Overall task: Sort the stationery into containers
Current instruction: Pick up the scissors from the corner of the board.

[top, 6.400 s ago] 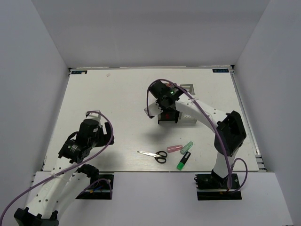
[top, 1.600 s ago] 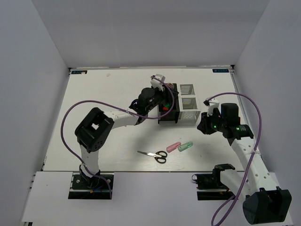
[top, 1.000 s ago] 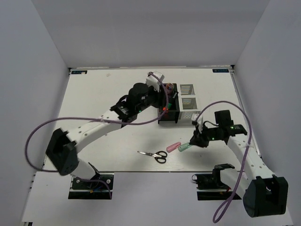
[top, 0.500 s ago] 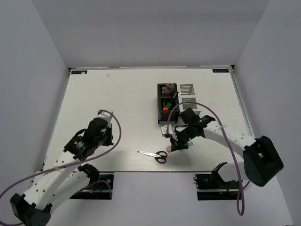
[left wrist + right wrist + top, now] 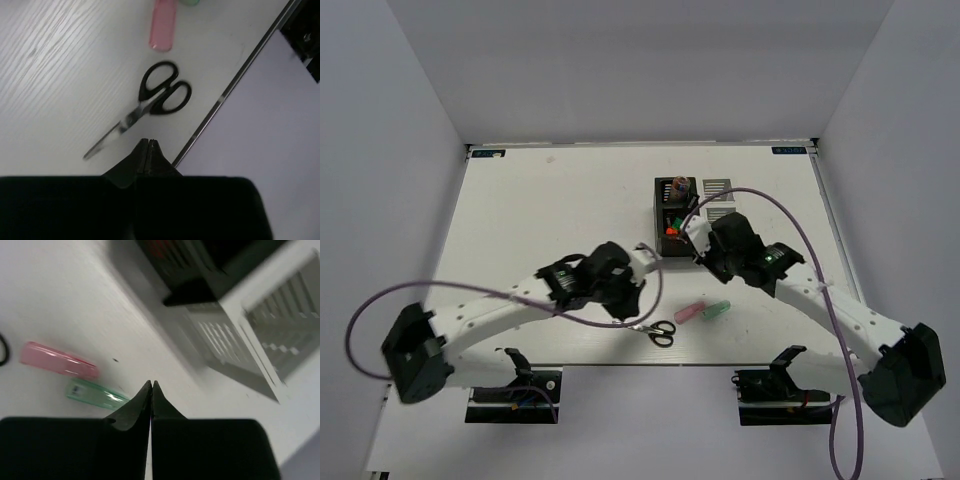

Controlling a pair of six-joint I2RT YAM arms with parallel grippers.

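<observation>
Black-handled scissors lie on the table near its front edge. My left gripper hovers just left of them, shut and empty. A pink tube and a mint tube lie side by side to the right of the scissors. My right gripper hangs shut and empty between these tubes and the containers. The black organizer holds green and orange pieces. The white organizer stands beside it, partly hidden by my right arm.
The table's front edge runs close in front of the scissors, with a lower white ledge beyond it. White walls enclose the table on the left, back and right.
My left arm has swung in from the left to just beside the scissors. My right gripper has drawn back from the tubes toward the organizers. Both tubes lie on the table.
</observation>
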